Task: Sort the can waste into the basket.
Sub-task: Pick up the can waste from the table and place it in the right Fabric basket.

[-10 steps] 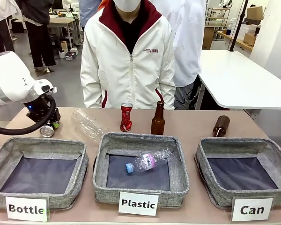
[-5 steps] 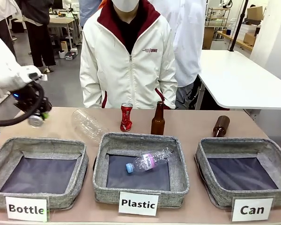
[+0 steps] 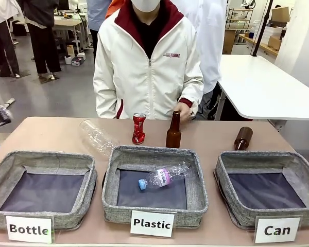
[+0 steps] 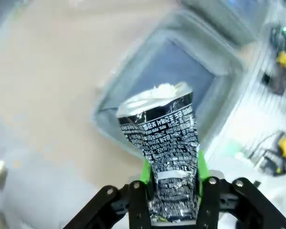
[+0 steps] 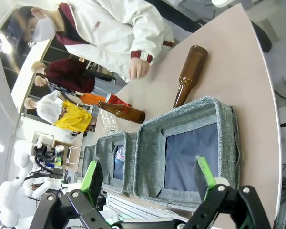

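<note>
Black can (image 4: 164, 157): crushed, pinched waist, dark with white print, silver rim; above a blurred grey tray.
Left gripper (image 4: 172, 168): green pads clamped on the can.
Red can (image 3: 138, 128): dented, upright behind the "Plastic" basket (image 3: 154, 208).
Basket (image 3: 237, 213): rectangular, woven grey fabric, dark lining, "Can" label.
Right gripper (image 5: 150, 176): fingers spread wide above this basket.
Clearance: a brown bottle (image 3: 243, 138) lies near its far rim.

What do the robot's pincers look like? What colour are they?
Both are black, built from jointed links with small silver screws. The left pincer has two fingers with bright green pads. The right pincer has the same green pads on its fingertips. The left arm is white and rounded.
</note>
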Robot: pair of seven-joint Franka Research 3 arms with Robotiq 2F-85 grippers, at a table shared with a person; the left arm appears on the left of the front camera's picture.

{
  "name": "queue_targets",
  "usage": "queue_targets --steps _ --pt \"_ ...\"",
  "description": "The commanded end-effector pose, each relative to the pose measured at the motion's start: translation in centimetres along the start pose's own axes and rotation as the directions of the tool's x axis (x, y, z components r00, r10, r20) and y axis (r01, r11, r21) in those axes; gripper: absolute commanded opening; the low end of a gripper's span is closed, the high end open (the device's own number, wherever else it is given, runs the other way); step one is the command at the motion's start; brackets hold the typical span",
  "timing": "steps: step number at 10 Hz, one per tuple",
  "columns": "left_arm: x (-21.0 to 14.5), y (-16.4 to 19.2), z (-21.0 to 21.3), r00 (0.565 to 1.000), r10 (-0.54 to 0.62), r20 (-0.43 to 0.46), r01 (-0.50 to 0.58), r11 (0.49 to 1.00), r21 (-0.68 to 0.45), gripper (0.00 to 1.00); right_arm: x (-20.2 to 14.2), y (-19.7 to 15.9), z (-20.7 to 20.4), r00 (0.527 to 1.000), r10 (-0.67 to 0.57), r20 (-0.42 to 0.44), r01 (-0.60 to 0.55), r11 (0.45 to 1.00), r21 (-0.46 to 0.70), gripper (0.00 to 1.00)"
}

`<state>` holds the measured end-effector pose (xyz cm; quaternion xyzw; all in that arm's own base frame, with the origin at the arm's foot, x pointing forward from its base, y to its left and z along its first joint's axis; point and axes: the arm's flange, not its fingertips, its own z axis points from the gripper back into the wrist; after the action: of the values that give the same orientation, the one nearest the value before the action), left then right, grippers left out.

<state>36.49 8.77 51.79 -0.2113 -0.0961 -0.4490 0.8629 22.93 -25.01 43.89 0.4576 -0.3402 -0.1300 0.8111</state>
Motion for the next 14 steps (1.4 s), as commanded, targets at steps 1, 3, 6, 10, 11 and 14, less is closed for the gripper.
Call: queue_targets --steps 1,3,6,10,11,14 --pt "-3.5 -2.3 0.0 0.983 -0.174 0.054 0.18 0.972 -0.148 0.0 0.4 0.0 0.1 1.0 0.023 0.018 -0.023 0.999 0.024 1.0" --pt "-4.2 -0.7 1.5 0.972 0.137 0.19 -0.109 0.983 -0.151 0.0 0.4 0.0 0.1 1.0 0.023 0.018 -0.023 0.999 0.024 1.0" --pt "-5.2 -2.5 0.7 0.988 -0.077 0.136 0.097 0.984 -0.147 0.4 0.4 0.0 0.1 1.0 0.023 0.018 -0.023 0.999 0.024 1.0" --pt "6.8 -6.0 -6.4 0.867 -0.47 0.166 0.493 0.857 -0.148 0.4 0.4 0.0 0.1 1.0 0.023 0.018 -0.023 0.999 0.024 1.0" --pt "8.8 -7.3 -7.7 0.852 -0.502 0.15 0.521 0.841 -0.147 0.4 0.4 0.0 0.1 1.0 0.023 0.018 -0.023 0.999 0.024 1.0" --pt "17.5 -12.2 -13.0 0.746 -0.663 0.07 0.662 0.724 -0.195 0.4 0.4 0.0 0.1 1.0 0.023 0.018 -0.023 0.999 0.024 1.0"
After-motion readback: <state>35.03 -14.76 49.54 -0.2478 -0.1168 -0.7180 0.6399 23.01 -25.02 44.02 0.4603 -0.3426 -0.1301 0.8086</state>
